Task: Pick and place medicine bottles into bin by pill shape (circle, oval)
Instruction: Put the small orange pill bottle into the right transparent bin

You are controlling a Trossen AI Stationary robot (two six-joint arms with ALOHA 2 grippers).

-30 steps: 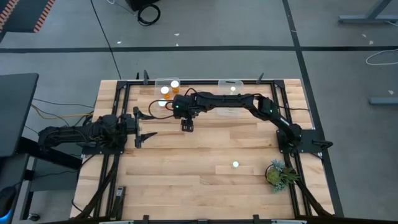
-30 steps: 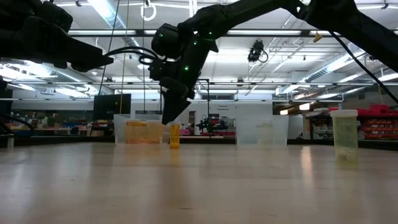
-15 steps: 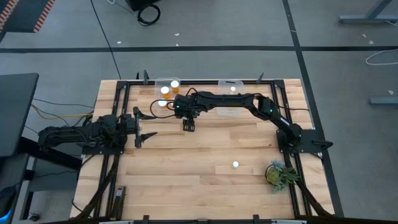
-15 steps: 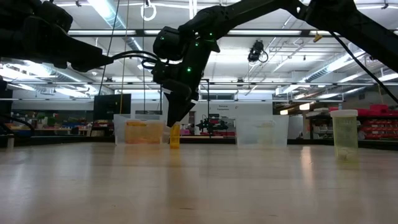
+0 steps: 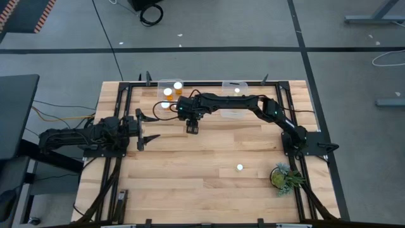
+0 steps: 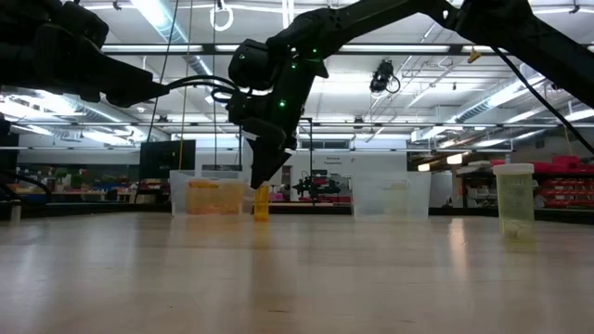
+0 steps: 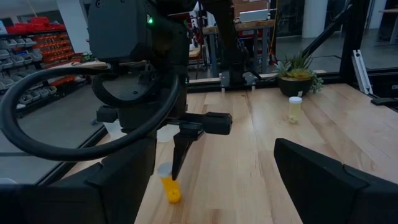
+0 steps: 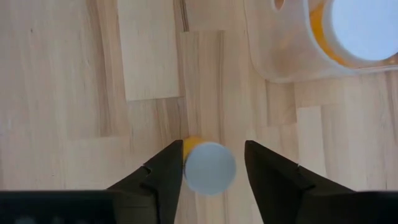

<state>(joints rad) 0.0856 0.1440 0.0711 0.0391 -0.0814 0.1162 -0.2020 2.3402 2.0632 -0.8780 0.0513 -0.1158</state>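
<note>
Between the spread fingers [image 8: 166, 171] of the right gripper [image 8: 210, 167] stands a white-capped bottle [image 8: 209, 167], ungrasped, just beside the clear tub [image 8: 283, 59] holding more bottles. Well away from that tub, the left gripper [image 5: 143, 129] waits, fingers apart.

Industrial workshop, storage shelves [image 7: 37, 46] with bins, ceiling strip lights [image 6: 158, 14], concrete floor [image 5: 209, 25]
</note>
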